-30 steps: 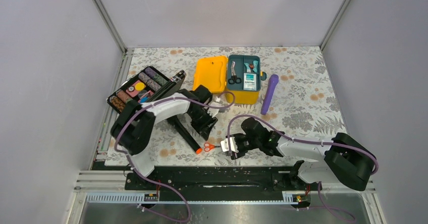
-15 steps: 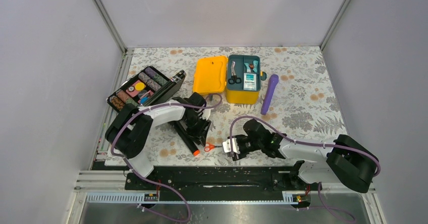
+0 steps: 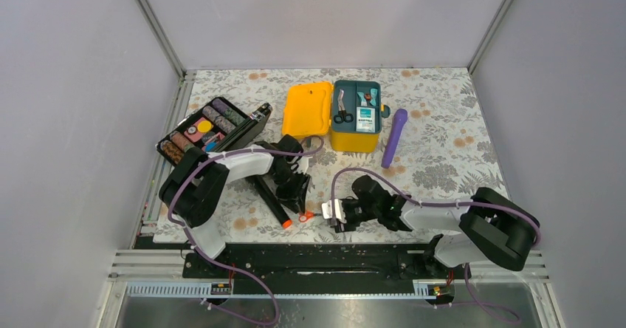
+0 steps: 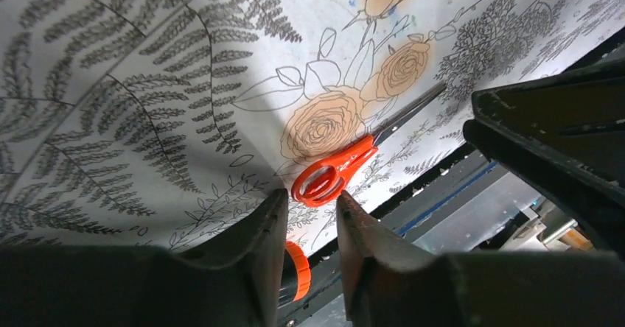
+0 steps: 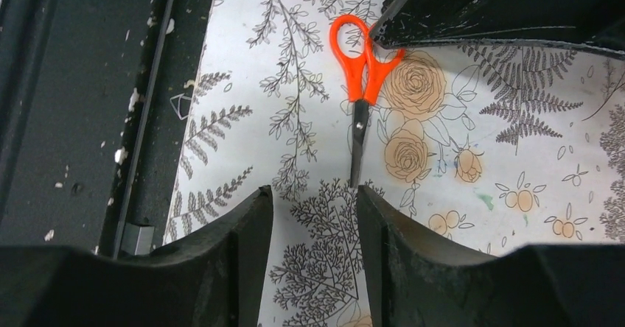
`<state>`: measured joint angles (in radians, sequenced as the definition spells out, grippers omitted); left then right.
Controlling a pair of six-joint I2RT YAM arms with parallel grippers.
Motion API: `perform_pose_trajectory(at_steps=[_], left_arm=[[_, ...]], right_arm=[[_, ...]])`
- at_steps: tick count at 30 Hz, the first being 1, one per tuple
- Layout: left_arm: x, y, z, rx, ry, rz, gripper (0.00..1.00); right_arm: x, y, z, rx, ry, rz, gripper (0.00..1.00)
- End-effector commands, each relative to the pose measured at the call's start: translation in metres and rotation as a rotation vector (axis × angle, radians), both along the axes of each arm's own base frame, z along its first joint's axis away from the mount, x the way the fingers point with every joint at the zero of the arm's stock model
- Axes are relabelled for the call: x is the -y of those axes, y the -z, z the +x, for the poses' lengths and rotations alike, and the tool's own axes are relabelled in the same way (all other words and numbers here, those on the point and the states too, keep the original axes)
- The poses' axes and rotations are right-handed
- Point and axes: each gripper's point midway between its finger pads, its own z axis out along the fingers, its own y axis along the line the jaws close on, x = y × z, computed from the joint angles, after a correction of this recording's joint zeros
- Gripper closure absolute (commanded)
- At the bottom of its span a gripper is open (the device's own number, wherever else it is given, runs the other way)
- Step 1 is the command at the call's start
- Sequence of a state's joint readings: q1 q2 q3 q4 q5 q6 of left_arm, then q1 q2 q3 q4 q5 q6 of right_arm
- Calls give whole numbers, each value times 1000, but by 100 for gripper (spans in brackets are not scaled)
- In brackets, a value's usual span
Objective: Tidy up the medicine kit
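The left gripper [image 4: 311, 199], narrowly parted, and the right gripper [image 5: 315, 194], half open, were held empty at the orange scissors [image 5: 358, 106], well short of the open medicine kit [image 3: 353, 142]. By such crowding the scissors could be knocked aside.

Left tool [image 4: 312, 198] narrowly parted, right tool [image 5: 313, 192] wider, both low.
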<state>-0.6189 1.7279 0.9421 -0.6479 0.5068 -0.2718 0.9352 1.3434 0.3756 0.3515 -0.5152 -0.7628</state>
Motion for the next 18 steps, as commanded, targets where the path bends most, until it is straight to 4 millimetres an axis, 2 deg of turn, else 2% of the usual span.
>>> perform_pose_trajectory(at_steps=[1, 4, 11, 18], left_arm=[[4, -6, 31, 100, -40, 0, 63], [7, -18, 46, 123, -83, -18, 58], [-10, -9, 27, 8, -134, 54, 56], [-8, 3, 4, -94, -150, 12, 69]], right_arm=[[-30, -26, 13, -36, 62, 97, 48], [-40, -35, 22, -97, 142, 114, 48], [-47, -27, 24, -165, 162, 68, 47], [-46, -22, 15, -210, 177, 72, 50]])
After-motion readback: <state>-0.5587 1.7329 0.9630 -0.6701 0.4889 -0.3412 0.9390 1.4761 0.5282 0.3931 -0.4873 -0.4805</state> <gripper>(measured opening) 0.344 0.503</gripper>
